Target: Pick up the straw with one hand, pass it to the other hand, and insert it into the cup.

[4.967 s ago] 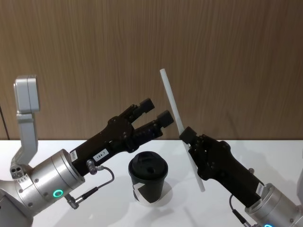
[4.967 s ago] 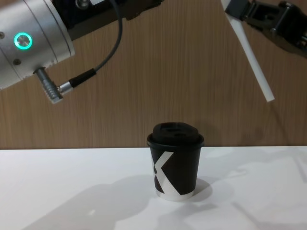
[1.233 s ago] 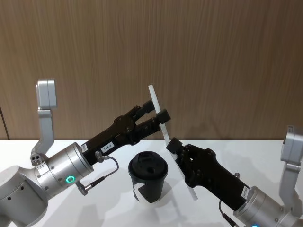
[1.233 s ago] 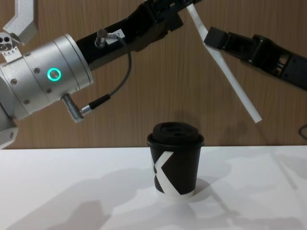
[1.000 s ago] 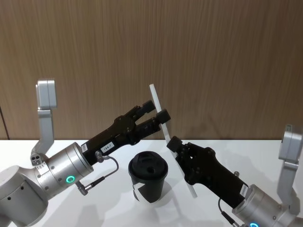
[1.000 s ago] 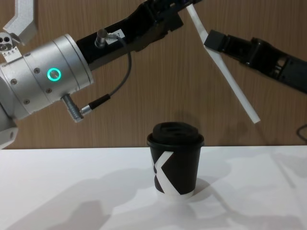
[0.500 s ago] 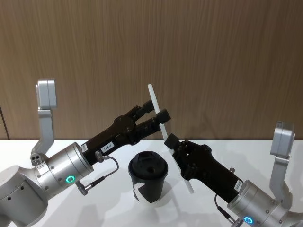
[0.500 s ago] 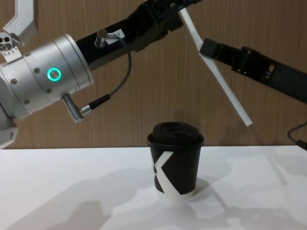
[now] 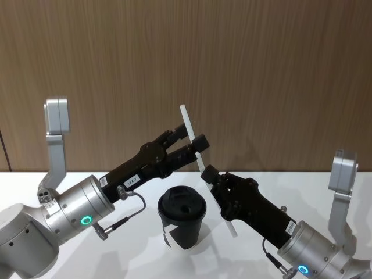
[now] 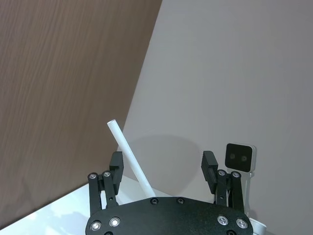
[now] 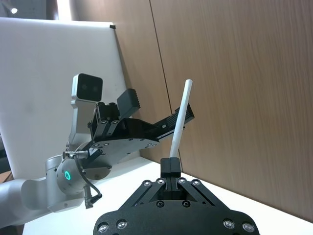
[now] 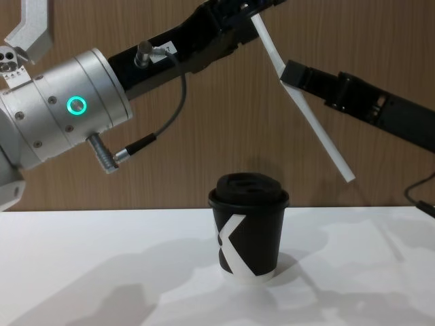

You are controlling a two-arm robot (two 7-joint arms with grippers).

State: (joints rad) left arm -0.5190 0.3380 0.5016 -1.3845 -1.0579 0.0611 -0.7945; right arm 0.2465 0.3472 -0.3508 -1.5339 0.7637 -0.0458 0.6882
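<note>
The white straw (image 9: 186,118) hangs tilted above the table, its lower end out past the cup's right side. My right gripper (image 9: 208,174) is shut on it near the middle. The straw's (image 10: 129,154) upper part runs between the spread fingers of my left gripper (image 9: 189,138), close to one finger, and I cannot tell if they touch. The black cup (image 12: 249,227) with its domed lid and white K mark stands upright on the table, below both grippers. In the chest view the straw (image 12: 323,136) slopes down to the right from the right gripper (image 12: 292,71).
A white table (image 12: 102,272) carries the cup, and a brown wood-panel wall (image 9: 261,70) stands right behind it. My left arm's silver wrist with its green ring (image 12: 76,105) and black cable (image 12: 156,132) hangs over the table's left half.
My right gripper has carried the straw leftward and a little lower, bringing its upper part deeper between the left fingers. The left gripper stays open and still; the cup has not moved.
</note>
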